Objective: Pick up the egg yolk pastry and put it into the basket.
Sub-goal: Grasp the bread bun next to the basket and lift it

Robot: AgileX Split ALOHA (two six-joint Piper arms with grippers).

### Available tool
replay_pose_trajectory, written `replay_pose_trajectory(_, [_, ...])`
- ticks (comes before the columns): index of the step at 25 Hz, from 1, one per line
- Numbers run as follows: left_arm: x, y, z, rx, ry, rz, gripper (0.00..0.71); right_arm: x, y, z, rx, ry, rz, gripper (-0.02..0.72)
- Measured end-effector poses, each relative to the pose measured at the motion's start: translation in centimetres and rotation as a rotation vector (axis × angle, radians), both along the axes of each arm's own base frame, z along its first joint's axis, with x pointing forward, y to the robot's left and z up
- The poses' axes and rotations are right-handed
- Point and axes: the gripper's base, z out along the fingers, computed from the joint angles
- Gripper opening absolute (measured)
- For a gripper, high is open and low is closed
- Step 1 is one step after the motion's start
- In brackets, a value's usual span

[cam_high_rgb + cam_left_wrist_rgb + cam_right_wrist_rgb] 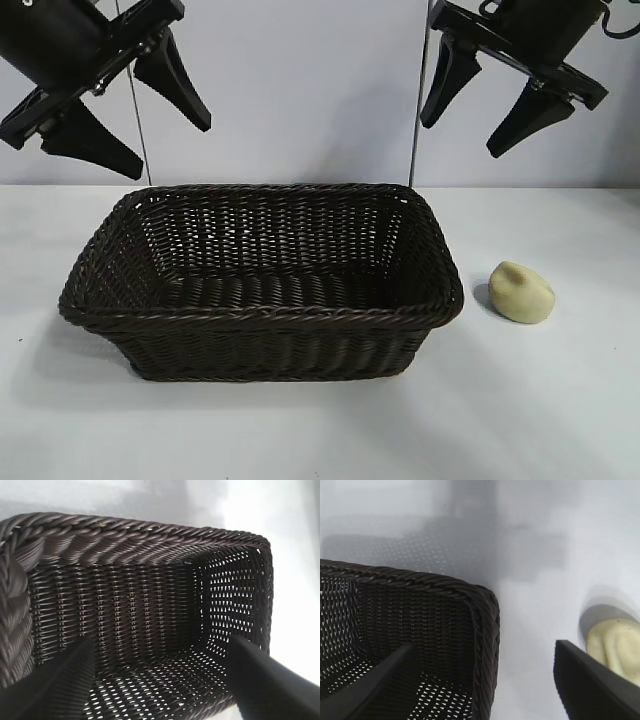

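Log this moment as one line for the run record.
pastry: on table, right of basket, untouched | basket: empty | left gripper: raised, jaws open | right gripper: raised, jaws open

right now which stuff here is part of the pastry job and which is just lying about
Part of the job:
- egg yolk pastry, on the table right of the basket
- basket, nothing in it
- right end effector, open, above the basket's right rim
- left end effector, open, above the basket's left end

Just lying about:
- nothing but the white table
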Motion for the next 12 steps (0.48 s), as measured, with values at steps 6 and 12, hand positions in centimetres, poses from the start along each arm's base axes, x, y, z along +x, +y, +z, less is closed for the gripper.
replay_pose_trajectory(6, [0.0,0.0,0.0,0.000,0.000,0.000,0.533,-0.5,-1.6,-0.5,-0.184,0.054,0.007,0.540])
replay_pose_trajectory(12, [0.0,0.0,0.0,0.000,-0.001,-0.001,0.533,-0.4,-2.6,-0.6,-0.300,0.045,0.001,0.540])
